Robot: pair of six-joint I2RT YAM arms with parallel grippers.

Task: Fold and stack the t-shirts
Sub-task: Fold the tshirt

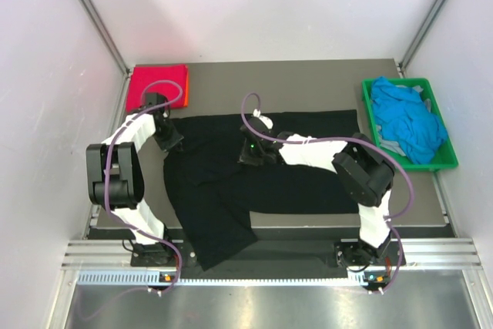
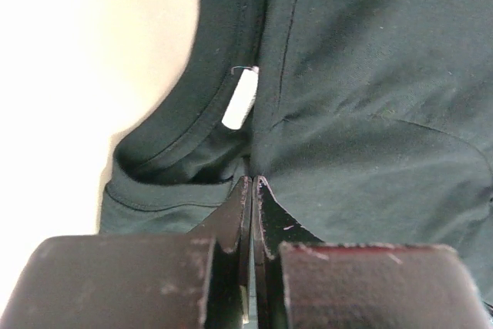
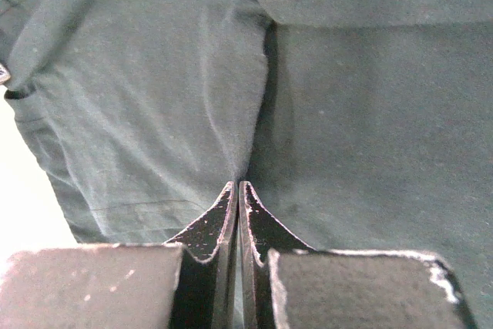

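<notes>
A large black t-shirt [image 1: 262, 182] lies spread on the dark mat, and its lower left part hangs over the near edge. My left gripper [image 1: 171, 141] is at the shirt's upper left. In the left wrist view it [image 2: 253, 179] is shut, pinching black cloth beside the collar and the small white neck label [image 2: 240, 98]. My right gripper [image 1: 251, 152] is over the shirt's upper middle. In the right wrist view it [image 3: 237, 184] is shut on a raised fold of the black cloth [image 3: 154, 113]. A folded magenta-red shirt [image 1: 156, 85] lies at the back left with an orange edge [image 1: 186, 96] under it.
A green plastic crate [image 1: 368, 117] at the back right holds crumpled bright blue shirts [image 1: 404, 117]. White walls close in the left, right and back. The arm bases stand on the metal rail [image 1: 262, 256] at the near edge.
</notes>
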